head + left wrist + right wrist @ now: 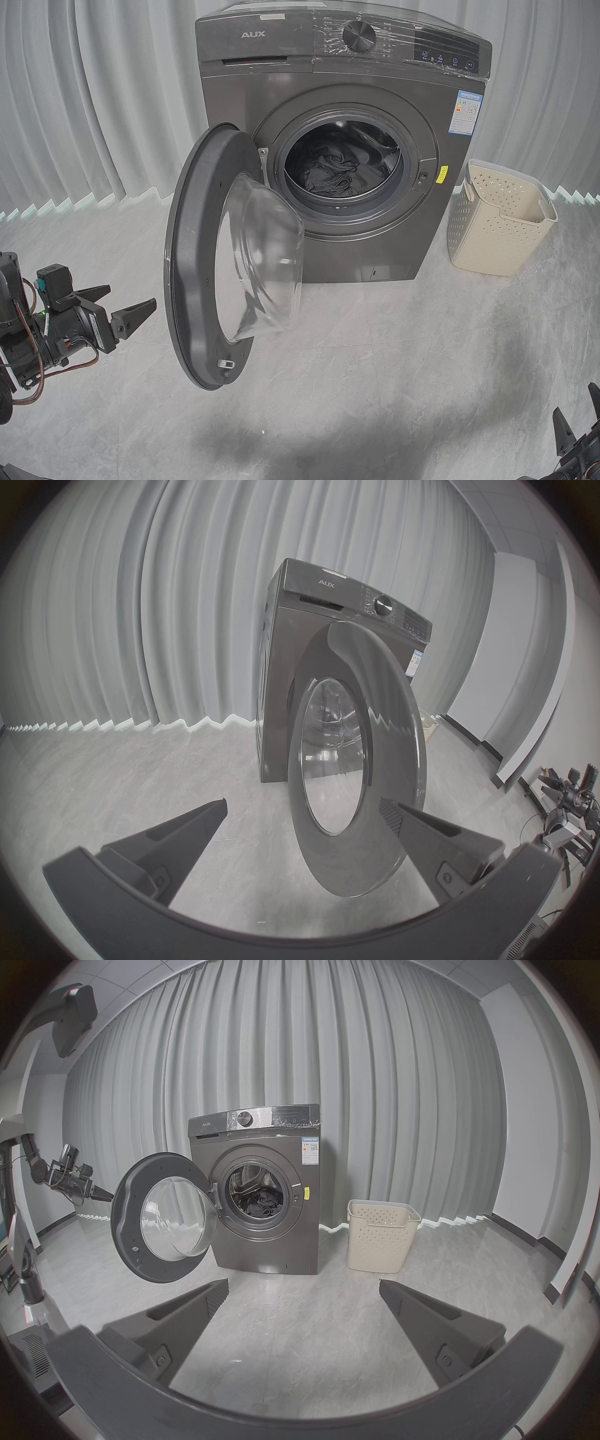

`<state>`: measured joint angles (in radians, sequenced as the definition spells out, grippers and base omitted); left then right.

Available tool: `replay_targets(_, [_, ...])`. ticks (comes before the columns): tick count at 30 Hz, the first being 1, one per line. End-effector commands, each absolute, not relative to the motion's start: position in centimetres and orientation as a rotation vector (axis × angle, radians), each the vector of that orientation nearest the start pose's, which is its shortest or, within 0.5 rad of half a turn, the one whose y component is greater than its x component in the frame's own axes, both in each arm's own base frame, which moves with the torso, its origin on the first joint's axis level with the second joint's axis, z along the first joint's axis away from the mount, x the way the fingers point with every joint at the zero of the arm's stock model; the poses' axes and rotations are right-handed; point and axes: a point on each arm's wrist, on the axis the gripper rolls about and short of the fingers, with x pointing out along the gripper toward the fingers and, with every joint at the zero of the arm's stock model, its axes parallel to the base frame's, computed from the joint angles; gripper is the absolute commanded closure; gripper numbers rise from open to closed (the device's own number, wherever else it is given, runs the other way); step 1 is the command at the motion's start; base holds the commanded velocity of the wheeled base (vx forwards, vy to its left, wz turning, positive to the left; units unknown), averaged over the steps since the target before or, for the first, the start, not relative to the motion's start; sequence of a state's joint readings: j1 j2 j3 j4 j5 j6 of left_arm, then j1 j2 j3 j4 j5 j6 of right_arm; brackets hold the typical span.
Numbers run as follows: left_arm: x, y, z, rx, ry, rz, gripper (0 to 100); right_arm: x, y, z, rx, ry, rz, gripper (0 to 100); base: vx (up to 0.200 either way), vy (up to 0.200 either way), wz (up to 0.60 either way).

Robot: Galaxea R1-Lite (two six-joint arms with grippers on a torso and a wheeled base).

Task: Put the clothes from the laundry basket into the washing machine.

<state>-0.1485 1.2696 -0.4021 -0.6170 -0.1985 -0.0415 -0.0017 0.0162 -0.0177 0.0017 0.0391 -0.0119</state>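
Where the round drum mouth opens on the machine front, the dark grey crumpled clothes (pixel 334 170) lie heaped low inside the drum. They sit in the dark grey metal front-loading washing machine (pixel 350 81), which has a round dial and a glossy panel along its top edge. The round dark grey door with a clear bulging glass window (pixel 203 262) is swung wide open. It is hinged at 9 o'clock of the drum mouth and hangs out toward 8 o'clock, above the floor. At 3 o'clock of the machine the cream perforated plastic laundry basket (pixel 500 219) stands upright, near the side wall with a small gap between them. The black two-finger left gripper (pixel 132 295) hovers at 9 o'clock of the open door, near its outer face but apart from it, tips aimed toward 3 o'clock. Its fingers (pixel 187 830) are spread wide and grip nothing; the left wrist view has the door's outer face between them, farther off. The black two-finger right gripper (pixel 574 400) sits at 5 o'clock of the machine, well apart from it and from the basket. Its fingers (pixel 431 1316) are likewise spread wide, with nothing between them. Everything stands on the pale grey marbled tile floor (pixel 387 375). The pleated off-white curtain (pixel 94 94) hangs behind, at 12 o'clock of the machine.
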Motion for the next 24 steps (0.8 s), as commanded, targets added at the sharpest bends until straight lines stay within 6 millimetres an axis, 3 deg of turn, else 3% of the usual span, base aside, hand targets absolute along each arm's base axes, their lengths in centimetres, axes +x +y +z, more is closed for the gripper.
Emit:
replay_targets(1, [18.4,-3.3,17.3,-0.046,0.285,-0.337,0,-2.2,0.1,7.5,-0.012,0.006,0.038,0,0.000,0.000,0.00])
replay_targets(8, [19.7,-4.2,16.8,-0.035,0.311,-0.369,0,-2.2,0.1,7.5,-0.012,0.006,0.038,0,0.000,0.000,0.00])
replay_targets(17, [21.3,-8.2,17.7,-0.032,0.269,-0.494,0,-2.2,0.1,7.5,-0.012,0.006,0.038,0,0.000,0.000,0.00])
replay_targets(24, [23.0,-10.2,17.6,-0.022,0.277,-0.510,0,-2.2,0.1,7.5,-0.012,0.006,0.038,0,0.000,0.000,0.00])
